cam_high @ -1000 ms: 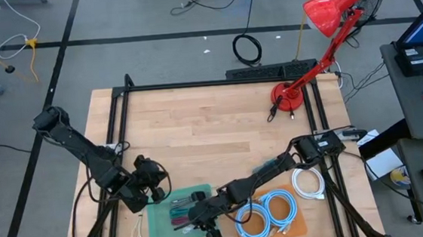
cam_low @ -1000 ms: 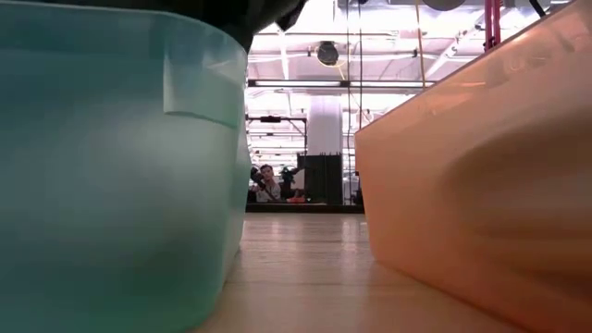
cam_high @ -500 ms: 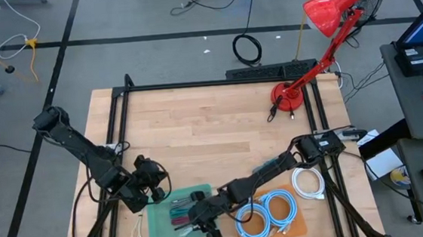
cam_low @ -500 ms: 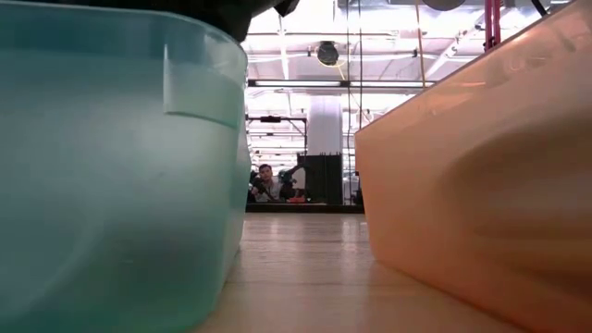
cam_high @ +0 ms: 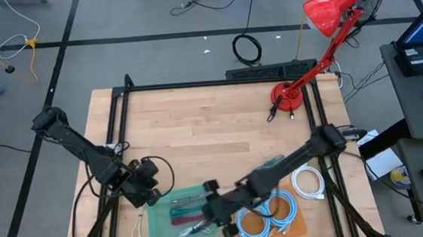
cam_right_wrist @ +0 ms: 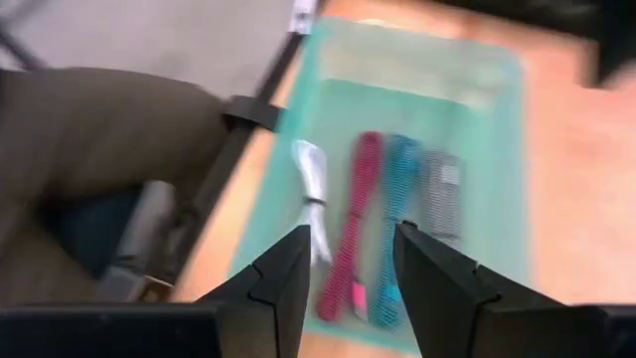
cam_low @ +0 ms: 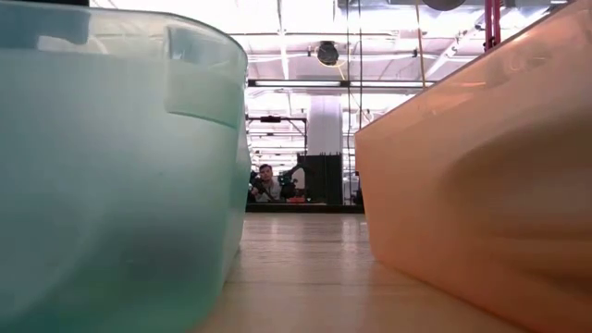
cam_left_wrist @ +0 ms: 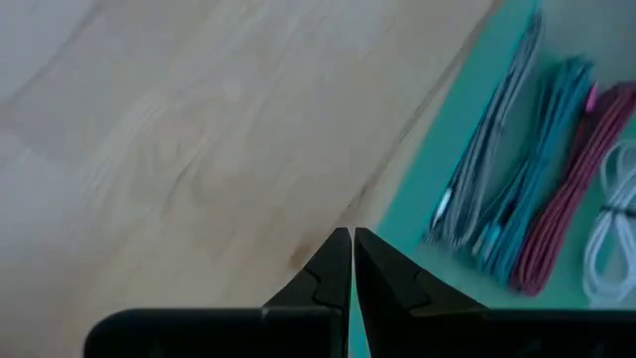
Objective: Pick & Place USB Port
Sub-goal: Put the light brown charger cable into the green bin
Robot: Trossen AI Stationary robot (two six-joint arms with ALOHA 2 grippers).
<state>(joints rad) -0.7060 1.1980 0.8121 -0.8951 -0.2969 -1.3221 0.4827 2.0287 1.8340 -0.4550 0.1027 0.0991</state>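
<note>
Your right gripper (cam_right_wrist: pixel 350 283) hangs with its fingers parted and nothing between them, above the green tray (cam_high: pixel 159 219) near the table's front edge. In the tray lie bundled USB cables: a white one (cam_right_wrist: pixel 312 179), a red one (cam_right_wrist: pixel 356 219), a blue one (cam_right_wrist: pixel 397 189) and a grey one (cam_right_wrist: pixel 444 194) (side by side). Your left gripper (cam_left_wrist: pixel 352 261) is pinched closed and empty, over the tray's left edge. To the right, an orange tray (cam_high: pixel 304 225) holds coiled blue cables (cam_high: pixel 275 208).
</note>
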